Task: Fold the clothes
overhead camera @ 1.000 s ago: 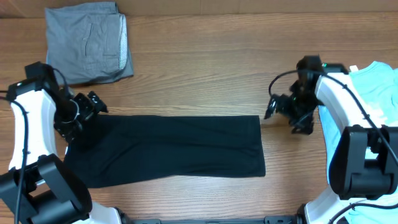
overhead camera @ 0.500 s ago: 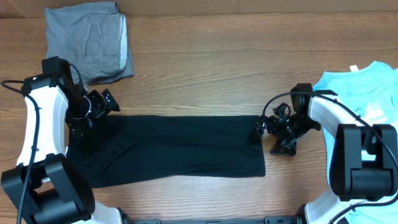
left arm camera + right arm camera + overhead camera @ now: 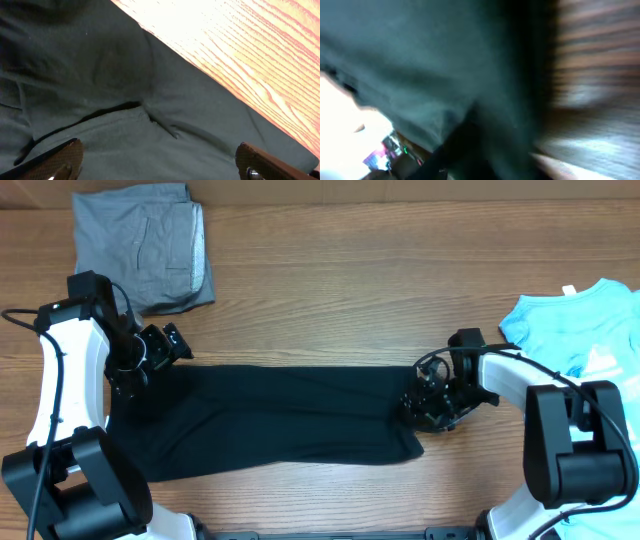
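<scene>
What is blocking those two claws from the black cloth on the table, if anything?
Nothing visible. The left gripper sits open at the black garment's left end; the right gripper is at its right edge.

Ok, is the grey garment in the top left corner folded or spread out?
Folded. The grey fabric garment lies as a compact squared bundle, layered edges showing along one side.
</scene>
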`<move>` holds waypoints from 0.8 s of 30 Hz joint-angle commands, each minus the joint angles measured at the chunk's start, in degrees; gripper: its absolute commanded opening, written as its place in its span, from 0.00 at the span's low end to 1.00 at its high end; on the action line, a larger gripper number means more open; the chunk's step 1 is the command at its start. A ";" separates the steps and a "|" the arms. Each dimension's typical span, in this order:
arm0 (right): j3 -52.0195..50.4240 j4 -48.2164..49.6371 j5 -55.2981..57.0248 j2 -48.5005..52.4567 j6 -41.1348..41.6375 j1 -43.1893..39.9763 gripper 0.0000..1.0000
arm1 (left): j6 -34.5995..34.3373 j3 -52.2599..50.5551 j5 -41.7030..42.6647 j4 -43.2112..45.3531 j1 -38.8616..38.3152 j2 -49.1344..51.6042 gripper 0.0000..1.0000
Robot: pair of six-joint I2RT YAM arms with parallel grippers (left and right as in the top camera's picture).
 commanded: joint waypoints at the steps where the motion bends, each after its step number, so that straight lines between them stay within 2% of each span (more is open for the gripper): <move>1: -0.70 1.18 5.38 1.20 4.28 0.17 0.09 | 2.49 -0.42 0.46 -0.13 -0.26 0.00 1.00; 2: -0.68 1.20 6.62 1.20 5.29 0.20 0.04 | 2.64 -0.42 0.48 -0.13 -0.26 0.00 1.00; 10: 2.67 -1.77 13.92 1.18 8.28 -1.66 0.04 | 2.64 -0.42 0.46 -0.11 -0.26 0.00 1.00; 16: 10.25 -12.33 26.16 1.16 9.79 -4.61 0.04 | 2.64 -0.42 0.46 -0.11 -0.26 0.00 1.00; 19: 15.65 -19.28 36.46 0.59 13.88 -4.55 0.04 | 2.64 -0.42 0.46 -0.09 -0.26 0.00 1.00; 24: 21.18 -27.10 43.74 -1.66 18.49 -2.91 0.04 | 2.64 -0.42 0.46 -0.09 -0.26 0.00 1.00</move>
